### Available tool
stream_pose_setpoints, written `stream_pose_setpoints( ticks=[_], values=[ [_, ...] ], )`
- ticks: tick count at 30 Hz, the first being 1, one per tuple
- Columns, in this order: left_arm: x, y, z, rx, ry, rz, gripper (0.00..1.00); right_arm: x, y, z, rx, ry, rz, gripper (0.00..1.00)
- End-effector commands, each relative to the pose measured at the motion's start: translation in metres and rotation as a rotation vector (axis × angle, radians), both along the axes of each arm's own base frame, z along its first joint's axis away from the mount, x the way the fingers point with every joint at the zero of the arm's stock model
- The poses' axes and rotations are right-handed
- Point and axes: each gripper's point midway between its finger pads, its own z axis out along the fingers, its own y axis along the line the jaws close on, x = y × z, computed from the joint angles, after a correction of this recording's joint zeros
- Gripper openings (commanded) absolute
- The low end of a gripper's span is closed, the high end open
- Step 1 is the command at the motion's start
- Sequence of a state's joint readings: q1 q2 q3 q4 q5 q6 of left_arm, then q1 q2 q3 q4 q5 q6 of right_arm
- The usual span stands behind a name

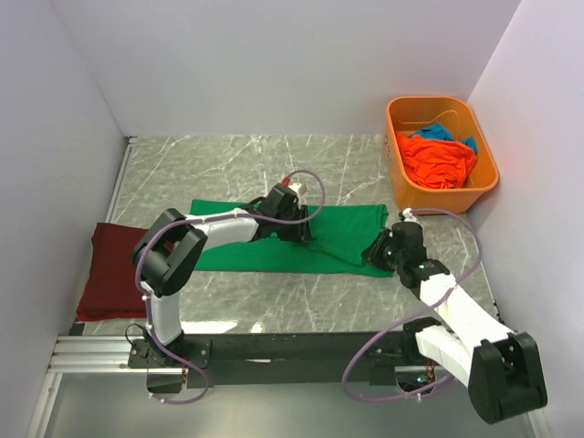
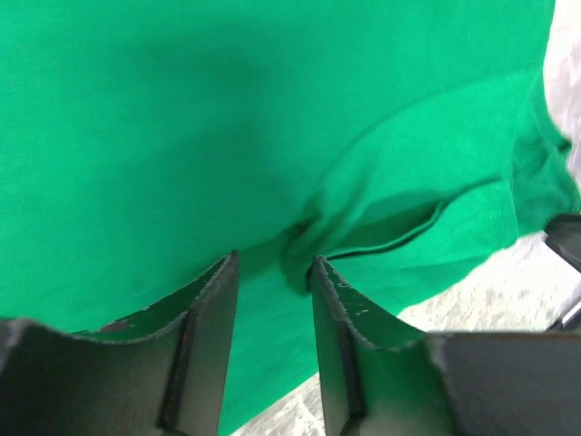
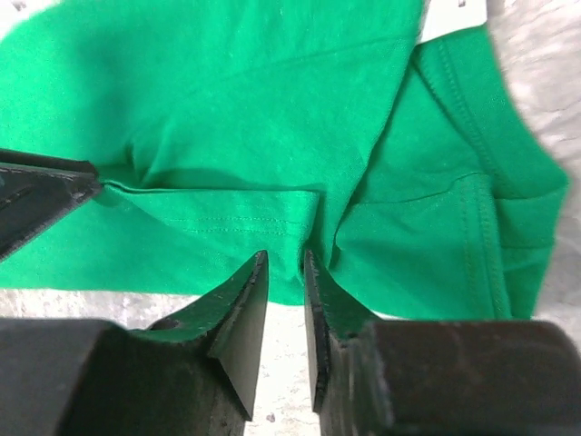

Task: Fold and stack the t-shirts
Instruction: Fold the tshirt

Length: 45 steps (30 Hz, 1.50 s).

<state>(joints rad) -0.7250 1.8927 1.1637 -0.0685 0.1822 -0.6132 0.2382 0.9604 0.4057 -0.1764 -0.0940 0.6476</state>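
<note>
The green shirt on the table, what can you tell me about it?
The green t-shirt is plain, soft-looking bright cloth with stitched hems, lying flat and folded into a long band on the marble-patterned table. A sleeve shows at its right end. The left gripper meets a pucker mid-shirt; the right gripper is open at its near right edge.

Bare marble tabletop (image 1: 219,169) is left open beyond the green t-shirt (image 1: 347,228). The far right corner is occupied by the orange tub (image 1: 429,100), the left edge by the maroon t-shirt (image 1: 114,265). Both sides are bounded by walls (image 1: 55,137).
</note>
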Motion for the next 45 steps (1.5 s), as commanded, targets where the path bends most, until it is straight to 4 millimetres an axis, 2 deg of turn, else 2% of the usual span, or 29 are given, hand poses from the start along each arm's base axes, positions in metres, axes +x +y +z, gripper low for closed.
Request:
stream_pose_setpoints(
  ticks=[1,4,7,9,10,11,12,13,14,18,19,21,22,25,30,35,37,39,41,43,45],
  values=[
    [0.025,0.020,0.054,-0.034,-0.111,0.112,0.41,0.008,-0.005,0.029,-0.010,-0.077,-0.046,0.31],
    [0.025,0.016,0.077,-0.094,-0.133,0.101,0.34,0.015,0.004,0.046,0.013,-0.119,-0.025,0.31],
    [0.019,-0.004,0.090,-0.174,-0.107,0.053,0.22,0.025,0.019,0.054,0.013,-0.124,-0.001,0.31],
    [0.009,-0.019,0.091,-0.210,-0.070,0.008,0.14,0.033,0.027,0.051,0.015,-0.109,0.007,0.31],
    [0.008,-0.027,0.086,-0.215,-0.052,-0.008,0.12,0.036,0.033,0.052,0.025,-0.116,0.016,0.31],
    [0.003,-0.035,0.085,-0.234,-0.036,-0.032,0.06,0.038,0.036,0.044,0.029,-0.093,0.020,0.30],
    [-0.003,-0.042,0.082,-0.251,-0.010,-0.047,0.05,0.038,0.041,0.041,0.047,-0.080,0.031,0.30],
    [-0.007,-0.045,0.071,-0.246,0.022,-0.059,0.04,0.040,0.044,0.039,0.058,-0.083,0.037,0.30],
    [-0.007,-0.052,0.073,-0.275,0.012,-0.070,0.03,0.040,0.045,0.031,0.057,-0.061,0.036,0.30],
    [-0.015,-0.058,0.046,-0.253,0.062,-0.077,0.02,0.034,0.043,0.000,0.041,0.003,0.022,0.29],
    [-0.016,-0.057,0.034,-0.234,0.080,-0.073,0.01,0.030,0.041,-0.009,0.035,0.029,0.014,0.29],
    [-0.017,-0.055,0.023,-0.218,0.095,-0.064,0.01,0.026,0.039,-0.019,0.033,0.051,0.009,0.29],
    [-0.018,-0.052,0.012,-0.195,0.110,-0.051,0.01,0.023,0.038,-0.023,0.031,0.062,0.005,0.29],
    [-0.020,-0.045,-0.007,-0.154,0.136,-0.028,0.01,0.011,0.030,-0.038,0.017,0.107,-0.022,0.29],
    [-0.025,-0.039,-0.021,-0.127,0.163,-0.013,0.01,-0.004,0.020,-0.051,0.005,0.170,-0.073,0.28],
    [-0.023,-0.034,-0.009,-0.112,0.133,-0.006,0.03,-0.007,0.014,-0.046,-0.001,0.165,-0.088,0.28],
    [-0.019,-0.031,0.001,-0.103,0.110,-0.002,0.07,-0.008,0.013,-0.042,-0.002,0.160,-0.087,0.28],
    [-0.018,-0.028,0.012,-0.108,0.093,-0.004,0.12,-0.004,0.014,-0.031,0.009,0.131,-0.087,0.28],
    [-0.014,-0.026,0.033,-0.138,0.063,-0.001,0.19,-0.002,0.015,-0.019,0.013,0.104,-0.078,0.28],
    [-0.007,-0.017,0.052,-0.153,0.035,0.028,0.25,-0.002,0.015,-0.011,0.009,0.093,-0.070,0.29],
    [0.001,-0.003,0.061,-0.152,0.021,0.073,0.29,0.002,0.017,0.005,0.014,0.048,-0.051,0.32]
  ],
)
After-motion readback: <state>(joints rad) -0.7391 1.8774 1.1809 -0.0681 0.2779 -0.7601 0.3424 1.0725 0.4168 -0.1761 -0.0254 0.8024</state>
